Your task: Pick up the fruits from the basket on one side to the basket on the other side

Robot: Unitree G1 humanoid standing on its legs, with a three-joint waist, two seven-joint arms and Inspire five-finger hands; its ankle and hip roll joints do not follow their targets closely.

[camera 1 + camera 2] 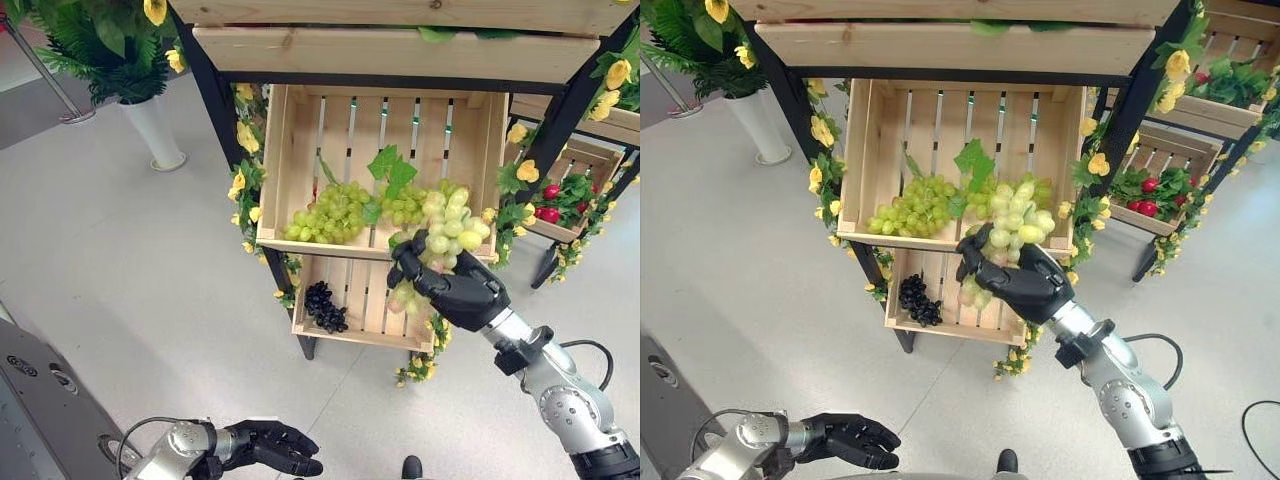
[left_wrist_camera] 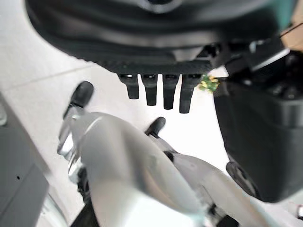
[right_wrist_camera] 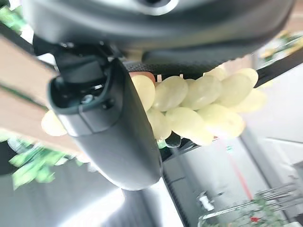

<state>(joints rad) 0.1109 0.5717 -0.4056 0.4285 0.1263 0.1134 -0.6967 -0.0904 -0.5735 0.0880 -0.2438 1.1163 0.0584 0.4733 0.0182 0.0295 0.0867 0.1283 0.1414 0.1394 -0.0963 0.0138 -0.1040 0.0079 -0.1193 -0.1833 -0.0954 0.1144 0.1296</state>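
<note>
No text, label or number is legible.

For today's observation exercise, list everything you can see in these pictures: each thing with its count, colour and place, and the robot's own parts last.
Held grape bunch: one, pale green, in the right hand at the upper crate's front edge.
Grape bunches: at least two, green, lying in the upper crate, light wood.
Dark grapes: one bunch, black, in the lower crate.
Side crates: two, wooden, holding red produce and green leaves, to the right.
White planter: one, on the floor at left.
Right hand: dark, curled round the held bunch.
Left hand: dark, low, fingers relaxed.
</note>
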